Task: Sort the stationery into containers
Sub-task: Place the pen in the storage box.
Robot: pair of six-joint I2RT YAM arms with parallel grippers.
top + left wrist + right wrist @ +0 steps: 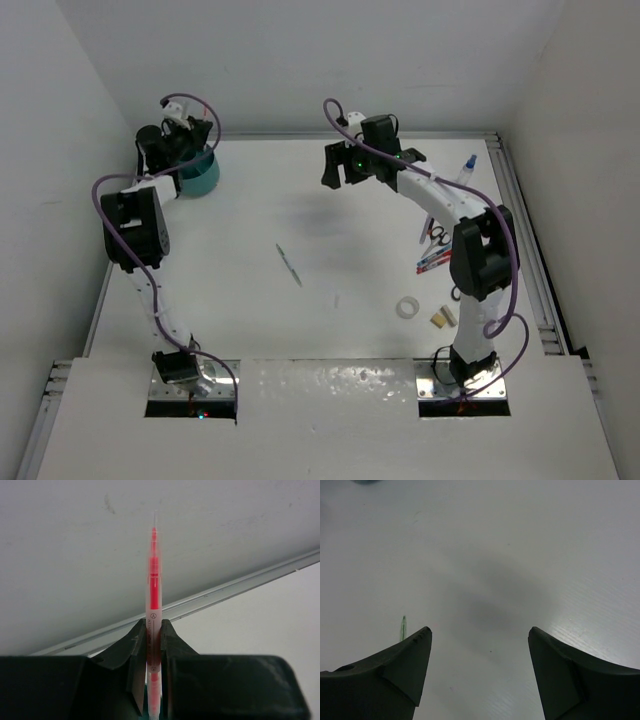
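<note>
The stationery (440, 250) lies mostly along the right edge of the table (250, 320), beside the right arm. Near the far-right corner is a clear blue-capped bottle (466, 170). Nearer along that edge come black-handled scissors (437, 237), then a small bundle of red and blue pens (432, 264). Closer to the near edge sit a white tape ring (406, 307) and, just beside it, tan blocks (443, 318).

A green pen (288, 263) lies alone and flat around the middle of the table, well apart from the rest. In the right wrist view only its tip (403, 628) shows, just beside one finger.

The teal pot (203, 176) stands at the far-left corner. The left end effector (168, 148) is there too, right over or against the pot – the overhead view does not separate them. Its fingers are clamped tight (153, 630) on a red pen (154, 580), which stands straight up out of the grip. Behind the pen are the white wall (75, 555) and a pale rail (240, 587) at the table's edge. The pen's lower end is hidden behind the fingers, so whether it reaches into the pot cannot be told.

The right end effector (345, 168) hangs above the far middle of the table. Its fingers are spread wide with nothing between them (480, 635) – only bare white surface and a soft shadow below.
</note>
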